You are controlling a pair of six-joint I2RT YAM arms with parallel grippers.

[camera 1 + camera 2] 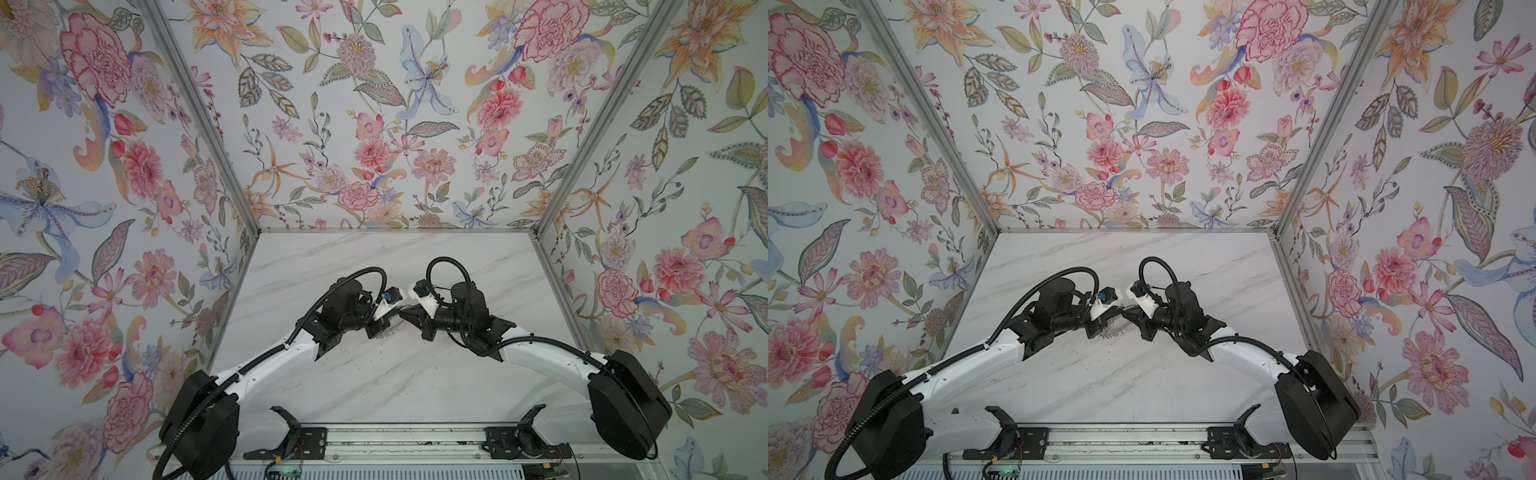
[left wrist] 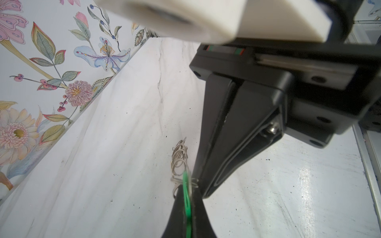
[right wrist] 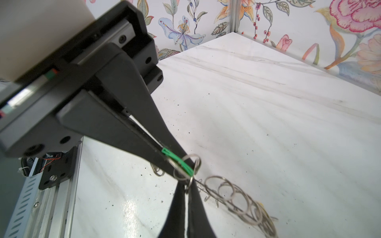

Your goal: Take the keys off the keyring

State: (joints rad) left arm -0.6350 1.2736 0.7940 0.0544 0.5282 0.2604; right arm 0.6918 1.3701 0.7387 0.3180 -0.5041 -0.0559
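At the middle of the table [image 3: 268,103], between the two arms, the keyring [image 3: 233,193] is lying almost edge-on to the left wrist camera. Whether its far end is resting on the marble or hanging just above it I cannot tell.

The left gripper [image 2: 186,190] is pinching the green tag [image 3: 179,162] of one key, its jaws fully together with the plastic sandwiched between them. The right gripper [image 3: 188,187] is also clamped tight, its tips biting on the keyring's near rim, seemingly on one of the small wire loops there.

The main risk, as I judge it, is that the arms start pulling apart while the key is hanging on a coiled loop. A straight tug is likely to drag the whole ring, bend the wire or slide the slick tag out of the left pinch, not free the key. The right hold is looking thin too: gripping a single wire, the ring may be swivelling or slipping as soon as load comes on. Neighbouring loops are crowding the green tag and could be snagging it.

As for looks, the keyring is showing as many silvery wire rings that are overlapping one another. A pale yellow tag [image 3: 260,204] is just peeking out among the loops at the far end, well apart from both grippers. The keys' metal blades are hiding behind fingers and wire.
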